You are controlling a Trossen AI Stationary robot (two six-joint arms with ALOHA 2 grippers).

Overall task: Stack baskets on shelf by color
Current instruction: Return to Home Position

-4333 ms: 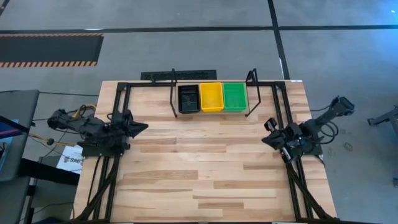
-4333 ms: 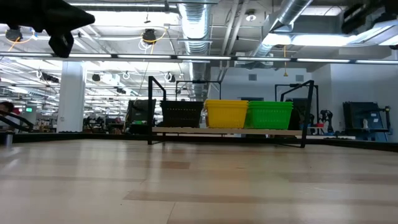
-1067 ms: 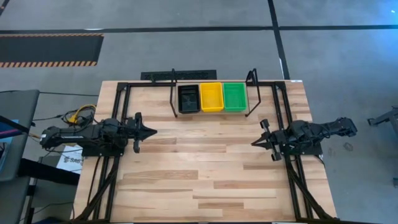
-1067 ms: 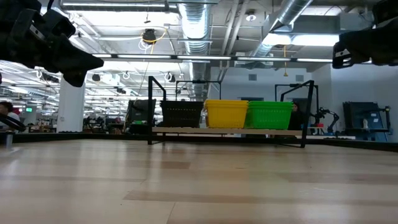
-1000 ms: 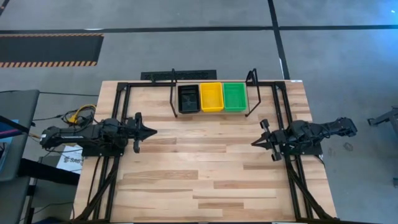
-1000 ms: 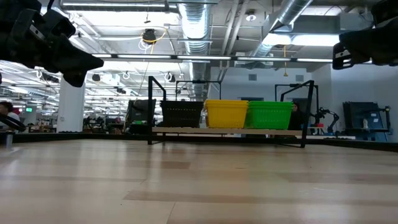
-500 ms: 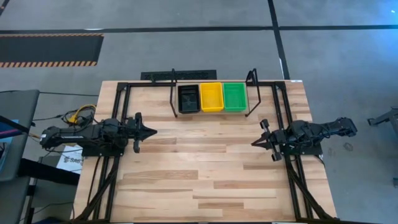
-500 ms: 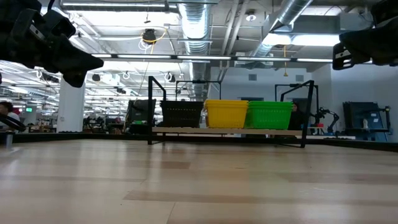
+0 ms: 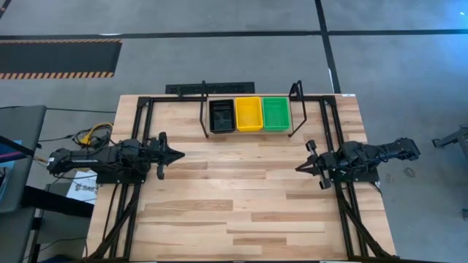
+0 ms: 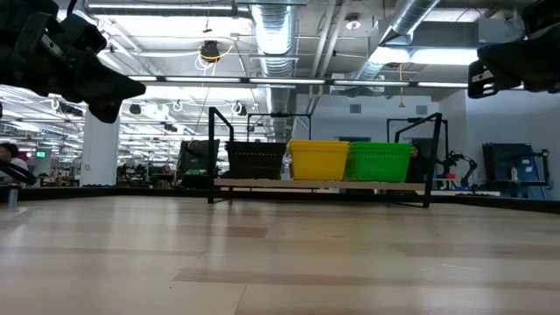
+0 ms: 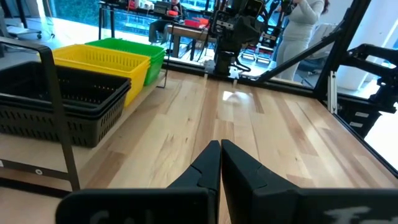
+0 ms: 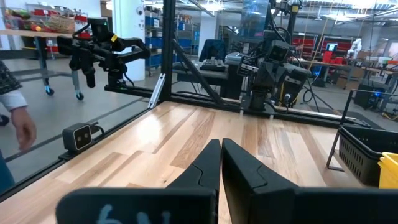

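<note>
On the shelf [image 9: 204,111] at the table's far edge stand three stacks of baskets side by side: black [image 9: 221,115], yellow [image 9: 248,114], green [image 9: 276,113]. The low view shows their sides, black [image 10: 256,160], yellow [image 10: 318,160] and green [image 10: 380,161], resting on the shelf's board. My left gripper [image 9: 180,154] hangs shut at the table's left side, pointing toward the middle. My right gripper [image 9: 298,168] hangs shut at the right side, facing it. Both are clear of the baskets and the tabletop, and neither has anything between its fingers [image 11: 220,144] [image 12: 221,143].
Bare wooden tabletop [image 9: 241,197] lies between the two arms and in front of the shelf. Black frame tubes [image 9: 139,117] run along the table's sides. A person's hand [image 12: 23,127] shows beyond the table's near side, and another person [image 11: 305,25] stands behind the right arm.
</note>
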